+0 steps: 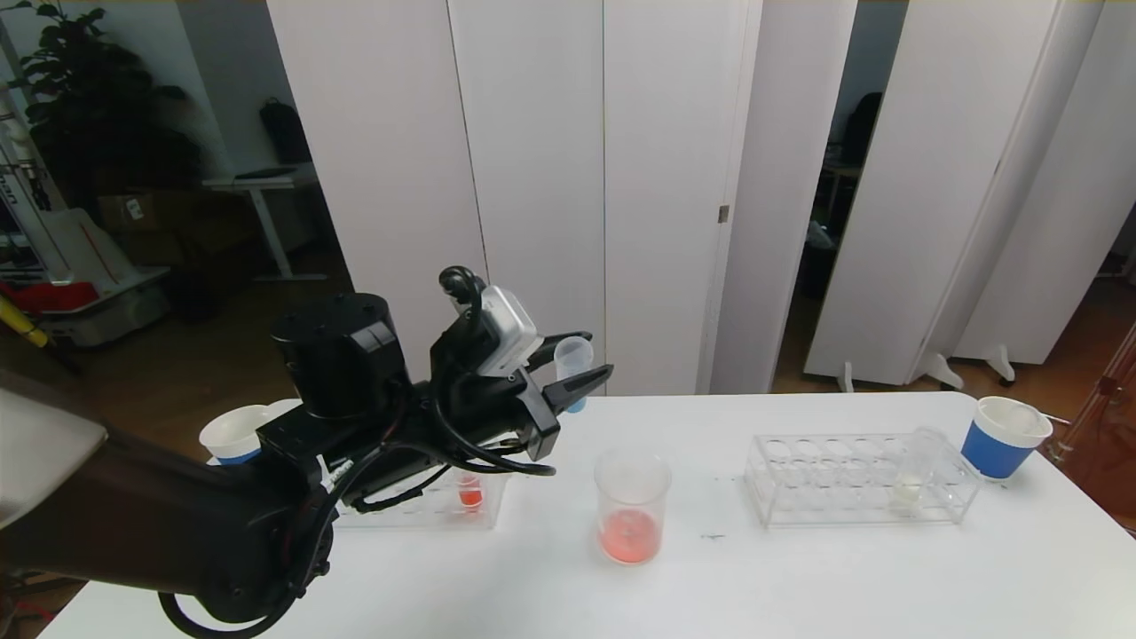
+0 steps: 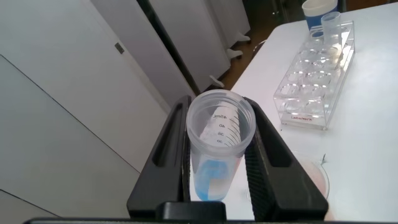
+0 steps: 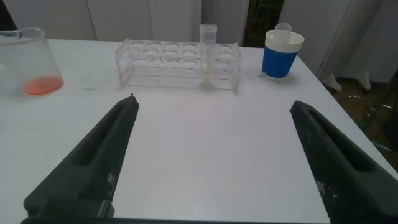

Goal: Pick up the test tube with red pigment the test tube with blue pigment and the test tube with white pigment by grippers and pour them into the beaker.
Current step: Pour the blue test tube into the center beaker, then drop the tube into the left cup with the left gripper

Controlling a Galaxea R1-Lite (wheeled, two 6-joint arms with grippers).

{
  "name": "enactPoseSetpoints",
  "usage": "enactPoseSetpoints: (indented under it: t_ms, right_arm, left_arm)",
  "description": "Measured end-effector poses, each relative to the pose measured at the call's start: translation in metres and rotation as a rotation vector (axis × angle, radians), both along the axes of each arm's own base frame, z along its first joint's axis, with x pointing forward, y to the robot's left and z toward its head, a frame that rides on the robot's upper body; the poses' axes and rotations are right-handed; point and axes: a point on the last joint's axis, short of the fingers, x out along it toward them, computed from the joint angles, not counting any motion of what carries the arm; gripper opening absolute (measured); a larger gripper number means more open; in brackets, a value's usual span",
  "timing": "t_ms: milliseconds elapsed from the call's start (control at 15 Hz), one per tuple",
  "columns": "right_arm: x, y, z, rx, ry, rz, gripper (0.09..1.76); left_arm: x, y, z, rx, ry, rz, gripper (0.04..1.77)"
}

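Observation:
My left gripper (image 1: 596, 355) is raised above the table, left of the beaker, and shut on the test tube with blue pigment (image 1: 574, 362). The left wrist view looks down the tube's open mouth: the tube (image 2: 214, 168) sits upright between the fingers with blue liquid at its bottom. The beaker (image 1: 631, 506) stands at mid-table with orange-red liquid in it. A test tube with red pigment (image 1: 469, 493) stands in the left rack, partly behind my arm. The test tube with white pigment (image 1: 914, 470) stands in the right rack (image 1: 799, 484). My right gripper (image 3: 214, 106) hovers open over bare table.
A blue-and-white paper cup (image 1: 1005, 437) stands at the far right near the table's edge. Another cup (image 1: 232, 435) sits at the left behind my arm. White panels stand behind the table. The right wrist view shows the beaker (image 3: 31, 62), rack (image 3: 177, 62) and cup (image 3: 281, 53).

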Motion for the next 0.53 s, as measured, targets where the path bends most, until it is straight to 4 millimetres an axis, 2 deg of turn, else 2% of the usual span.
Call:
enactPoseSetpoints:
  t_ms: [533]
  right_arm:
    - [0.0, 0.0, 0.0, 0.0, 0.0, 0.0, 1.75]
  left_arm:
    - [0.014, -0.012, -0.02, 0.119, -0.153, -0.097, 0.58]
